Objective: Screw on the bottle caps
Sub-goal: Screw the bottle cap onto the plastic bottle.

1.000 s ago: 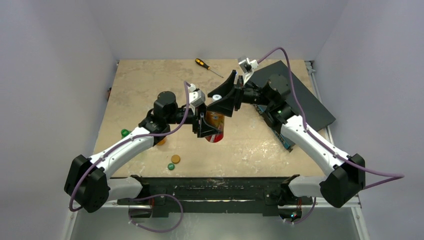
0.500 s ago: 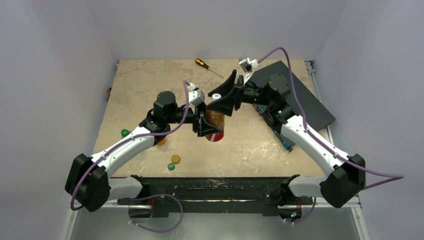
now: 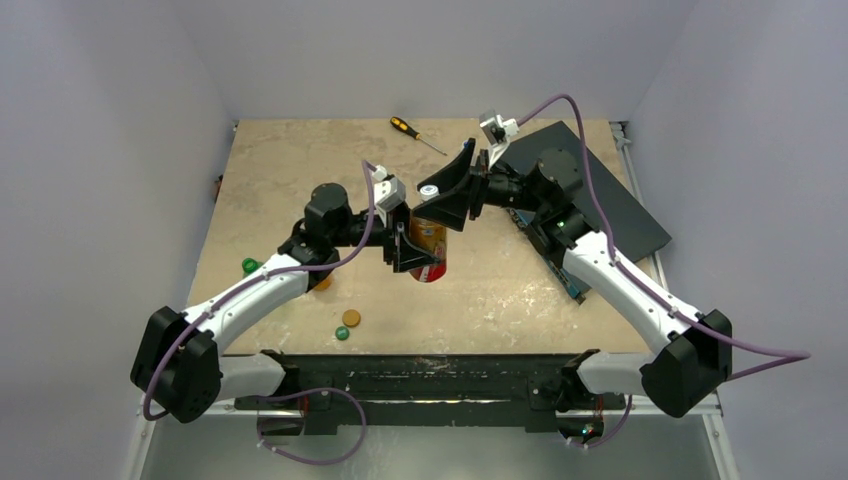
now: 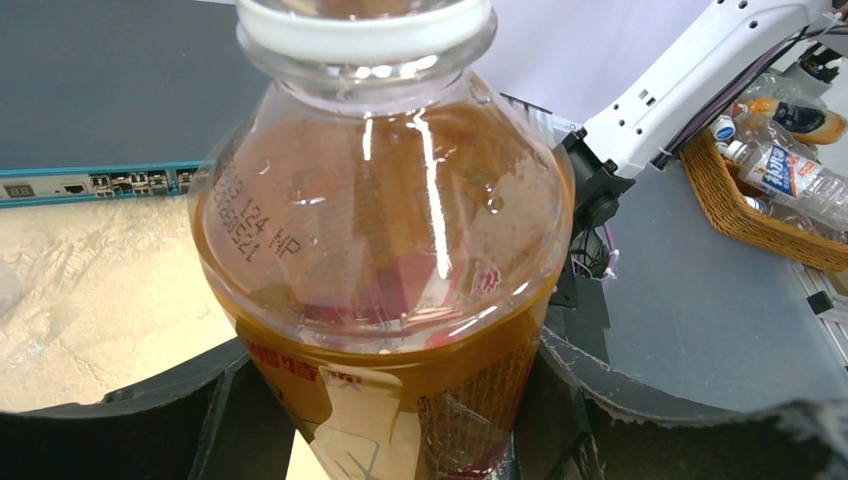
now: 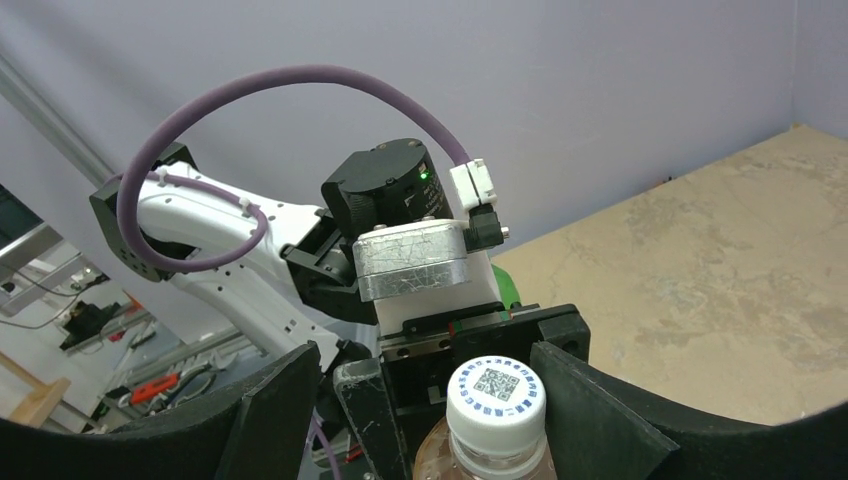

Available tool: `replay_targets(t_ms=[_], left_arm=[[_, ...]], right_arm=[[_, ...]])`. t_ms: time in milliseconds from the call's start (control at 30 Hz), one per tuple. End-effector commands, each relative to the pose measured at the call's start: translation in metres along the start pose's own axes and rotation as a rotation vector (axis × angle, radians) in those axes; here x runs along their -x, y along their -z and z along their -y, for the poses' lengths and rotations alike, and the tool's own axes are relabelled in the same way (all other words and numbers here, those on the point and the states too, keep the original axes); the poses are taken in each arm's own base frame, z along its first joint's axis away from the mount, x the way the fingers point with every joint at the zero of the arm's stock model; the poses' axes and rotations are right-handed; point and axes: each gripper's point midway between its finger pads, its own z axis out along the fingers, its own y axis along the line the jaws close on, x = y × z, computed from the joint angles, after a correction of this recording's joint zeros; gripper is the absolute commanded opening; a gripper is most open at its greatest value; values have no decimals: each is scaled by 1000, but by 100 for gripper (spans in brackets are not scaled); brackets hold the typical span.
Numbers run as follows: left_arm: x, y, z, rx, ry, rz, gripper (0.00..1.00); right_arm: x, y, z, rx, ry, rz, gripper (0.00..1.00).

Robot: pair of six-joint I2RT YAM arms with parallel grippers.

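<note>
Since the earlier frame the right hand (image 3: 440, 195) has edged slightly left; left hand (image 3: 412, 250) clamps the amber bottle (image 3: 432, 240) upright above the counter (image 3: 300, 170); white cap (image 5: 496, 392) tops its vertical axis, directly between the right hand's wide, untouching fingers (image 5: 590, 400).

The bottle (image 4: 385, 300) is clear plastic over amber-orange liquid, with a red and orange label lower down. Its cap (image 5: 495, 390) is white, printed on top with a blue ring and a square code. The table (image 3: 290, 170) under the bottle is mottled beige. Left of the bottle lie a green cap (image 3: 248, 265), an orange cap (image 3: 351, 318) and a darker green cap (image 3: 342, 333). Behind the bottle, the screwdriver (image 3: 403, 126) has a black-and-orange handle.
</note>
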Motion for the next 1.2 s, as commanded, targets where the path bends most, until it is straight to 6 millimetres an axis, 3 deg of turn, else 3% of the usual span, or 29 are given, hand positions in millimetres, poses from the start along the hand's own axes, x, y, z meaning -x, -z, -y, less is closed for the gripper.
replay_targets(t_ms=[0, 533, 1167], left_arm=[[5, 2, -5, 1, -3, 28, 0], [6, 5, -8, 8, 2, 35, 0], [4, 7, -5, -4, -22, 4, 0]], right_arm=[[17, 5, -21, 28, 74, 39, 80], [4, 8, -17, 19, 57, 6, 79], [10, 0, 5, -70, 31, 19, 76]])
